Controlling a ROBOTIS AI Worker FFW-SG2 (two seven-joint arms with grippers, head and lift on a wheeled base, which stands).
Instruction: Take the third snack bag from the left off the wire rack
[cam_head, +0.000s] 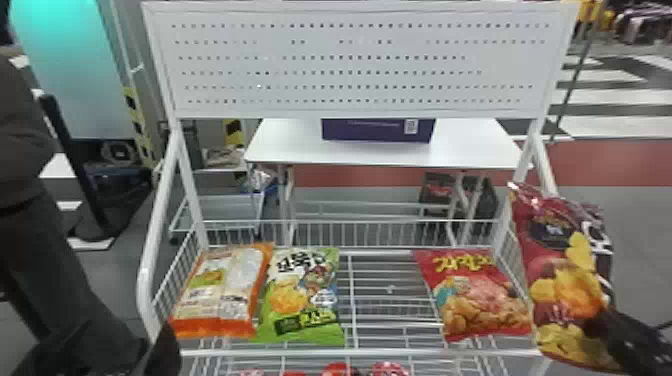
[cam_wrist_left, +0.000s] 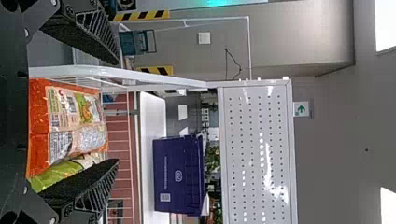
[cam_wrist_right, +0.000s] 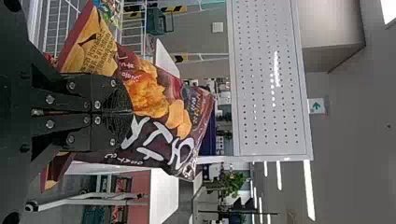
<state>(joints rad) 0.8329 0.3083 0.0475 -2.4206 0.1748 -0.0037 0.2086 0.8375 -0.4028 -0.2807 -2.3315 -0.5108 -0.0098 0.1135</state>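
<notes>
Head view, from the left: the left gripper (cam_wrist_left: 111, 109) sits before the rack's left end, fingers spread wide around nothing. An orange bag (cam_head: 220, 290) and a green bag (cam_head: 302, 295) lie side by side on the wire rack (cam_head: 380, 280), and a red bag (cam_head: 475, 295) lies apart from them. Off the rack's right edge hangs the dark red snack bag (cam_head: 565, 280), long axis roughly upright, top leaning toward the rack. The right gripper (cam_head: 625, 345) is clamped on its lower end.
</notes>
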